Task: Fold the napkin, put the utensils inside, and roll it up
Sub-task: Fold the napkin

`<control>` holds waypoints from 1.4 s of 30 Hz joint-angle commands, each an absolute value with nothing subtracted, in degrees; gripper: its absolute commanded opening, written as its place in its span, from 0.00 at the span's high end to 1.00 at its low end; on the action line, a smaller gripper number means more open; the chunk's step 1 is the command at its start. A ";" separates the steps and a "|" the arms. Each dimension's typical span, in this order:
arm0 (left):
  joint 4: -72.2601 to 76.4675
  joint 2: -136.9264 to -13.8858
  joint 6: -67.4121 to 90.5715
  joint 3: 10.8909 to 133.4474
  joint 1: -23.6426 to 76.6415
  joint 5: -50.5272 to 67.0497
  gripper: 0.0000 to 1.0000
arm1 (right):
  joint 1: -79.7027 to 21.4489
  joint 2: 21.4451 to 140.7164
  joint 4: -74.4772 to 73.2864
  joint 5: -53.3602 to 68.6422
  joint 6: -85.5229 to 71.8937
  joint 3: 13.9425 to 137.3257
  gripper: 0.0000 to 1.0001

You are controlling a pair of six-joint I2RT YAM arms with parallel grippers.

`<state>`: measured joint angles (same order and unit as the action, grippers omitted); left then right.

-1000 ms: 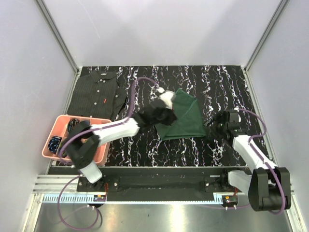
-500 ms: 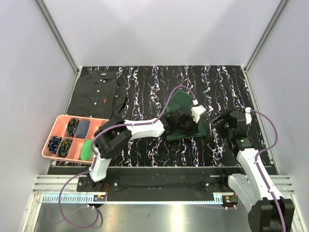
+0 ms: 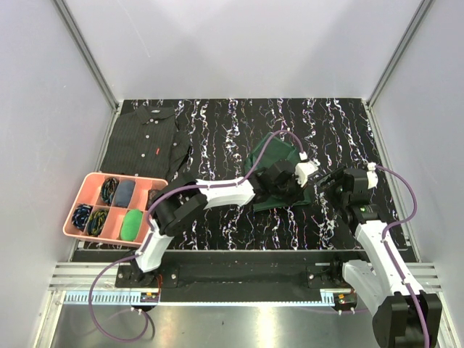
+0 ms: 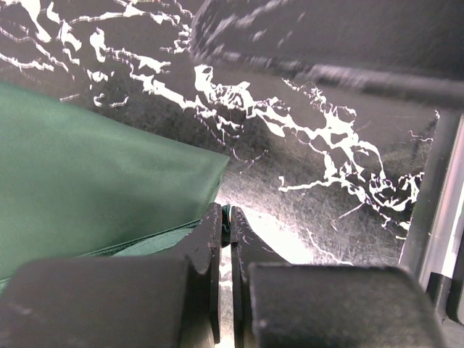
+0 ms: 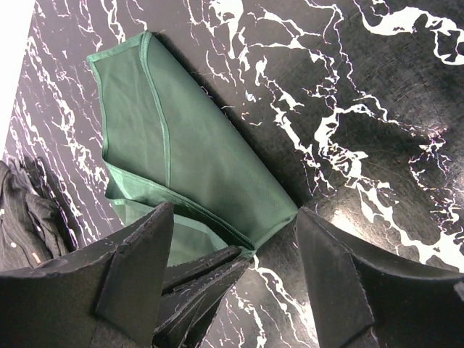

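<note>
The dark green napkin (image 3: 270, 154) lies partly folded over itself on the black marbled table, right of centre. My left gripper (image 3: 310, 183) reaches across it and is shut on the napkin's right corner; a sliver of green cloth (image 4: 229, 220) shows between its tips. In the right wrist view the napkin (image 5: 188, 145) spreads up and left, and the left gripper's fingers (image 5: 206, 274) pinch its near corner. My right gripper (image 5: 232, 214) stands open just right of that corner, holding nothing. The utensils are out of view.
A pink compartment tray (image 3: 123, 176) with small items sits at the left near edge. A dark pinstriped shirt (image 3: 145, 141) lies at the back left. White walls close in the table on three sides.
My left arm has swept to the right with the napkin corner in its grip, drawing the cloth over itself. The right gripper has stayed open close to the napkin's right edge.
</note>
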<state>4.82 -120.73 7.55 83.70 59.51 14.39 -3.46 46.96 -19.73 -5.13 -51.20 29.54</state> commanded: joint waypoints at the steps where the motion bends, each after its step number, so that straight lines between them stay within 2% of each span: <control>1: 7.30 -122.08 4.84 87.54 60.03 15.03 1.00 | -3.60 47.81 -19.42 -6.86 -51.06 30.06 0.23; 14: 9.05 -123.58 3.51 89.48 60.03 10.90 1.00 | -3.43 49.22 -19.42 -6.94 -51.15 29.80 0.23; 28: 9.67 -126.47 4.04 91.85 60.12 13.62 1.00 | -3.52 49.92 -19.42 -7.21 -51.33 29.79 0.23; 29: 9.75 -126.56 4.30 91.93 60.12 13.97 0.96 | -3.52 49.92 -19.42 -7.12 -51.42 29.79 0.23; 32: 9.93 -126.21 5.18 92.28 60.03 14.50 0.60 | -3.52 49.57 -19.77 -7.64 -51.33 30.14 0.23; 33: 9.93 -125.51 5.45 92.29 60.03 14.50 0.42 | -3.60 49.31 -20.21 -8.34 -51.24 30.58 0.23; 35: 9.84 -124.28 5.80 91.85 60.03 14.41 0.32 | -3.60 48.52 -20.74 -8.87 -50.98 31.11 0.22; 36: 9.93 -122.62 5.97 91.50 60.03 13.80 0.23 | -3.52 47.91 -21.09 -9.49 -50.63 31.72 0.22; 39: 9.85 -118.58 6.15 89.30 59.85 12.05 0.10 | -3.51 47.55 -21.36 -10.28 -49.40 33.30 0.21; 42: 9.49 -114.28 7.12 86.06 58.72 11.78 0.07 | -3.43 48.86 -21.27 -9.67 -46.76 35.15 0.21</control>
